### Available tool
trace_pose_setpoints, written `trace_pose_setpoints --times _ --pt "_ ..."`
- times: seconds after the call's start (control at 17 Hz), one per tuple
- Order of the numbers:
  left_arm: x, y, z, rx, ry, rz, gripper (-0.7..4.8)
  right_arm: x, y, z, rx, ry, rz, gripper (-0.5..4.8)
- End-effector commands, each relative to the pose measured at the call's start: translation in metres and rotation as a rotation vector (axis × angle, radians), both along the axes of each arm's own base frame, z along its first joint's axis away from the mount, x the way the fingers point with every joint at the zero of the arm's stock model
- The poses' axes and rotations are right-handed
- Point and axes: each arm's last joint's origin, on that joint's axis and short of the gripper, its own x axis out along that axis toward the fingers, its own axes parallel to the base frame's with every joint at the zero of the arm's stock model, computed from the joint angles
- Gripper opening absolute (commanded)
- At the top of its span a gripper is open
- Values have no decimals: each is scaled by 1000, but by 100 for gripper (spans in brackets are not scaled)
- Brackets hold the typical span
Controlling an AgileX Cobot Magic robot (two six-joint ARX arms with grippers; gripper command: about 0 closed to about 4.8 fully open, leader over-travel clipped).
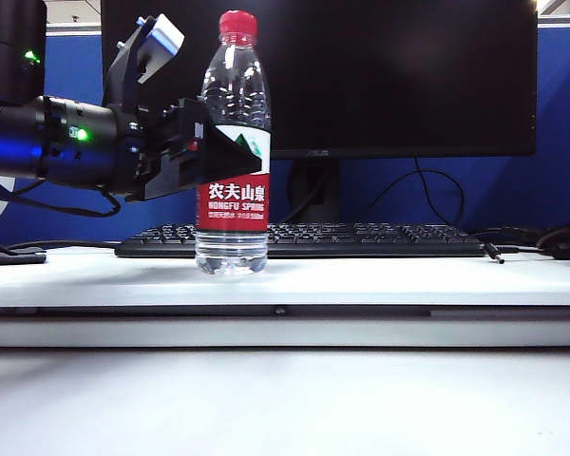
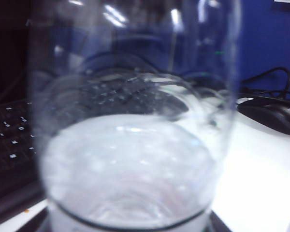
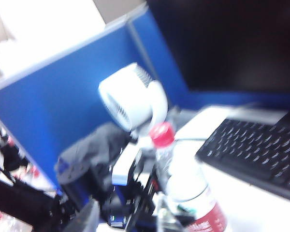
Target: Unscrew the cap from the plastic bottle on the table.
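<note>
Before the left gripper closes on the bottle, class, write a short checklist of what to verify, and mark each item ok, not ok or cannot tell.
1. Bottle upright on the table: ok.
2. Cap on the neck, nothing touching it: ok.
3. Left gripper level with the label at the bottle's side: ok.
4. Bottle centred between its fingers: cannot tell; the left wrist view shows the bottle filling most of the picture.
5. Right gripper placed over the cap: not ok; its own view sees the cap from a distance, and only the gripper's blurred fingertips show.
6. Keyboard behind, away from the bottle: ok.
</note>
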Motion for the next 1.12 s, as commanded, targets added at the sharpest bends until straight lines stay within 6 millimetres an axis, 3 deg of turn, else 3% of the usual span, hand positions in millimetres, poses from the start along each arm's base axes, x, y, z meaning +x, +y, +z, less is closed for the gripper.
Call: trace_pose_setpoints --times 0.06,0.24,0.35,0.47,0.53,0.88,1.12 --pt "0 0 4 -11 -26 -5 366 7 28 -6 -52 -9 -121 148" --pt "0 0 4 -16 -20 -13 366 7 58 -15 -139 -52 -185 150" --pt "-1 -3 3 -22 -10 -40 366 2 83 -21 -241 -146 -181 182" --pt "-3 -5 3 -21 -8 -61 363 0 99 -28 -283 -148 -222 187" --pt "-3 -6 3 -21 -8 -70 362 0 104 -31 -292 -143 -239 218" --pt "-5 -9 3 -22 -9 -84 364 7 111 -39 -317 -119 -279 268" --pt "-1 -12 4 -25 -20 -85 466 7 111 -39 -316 -116 -279 268"
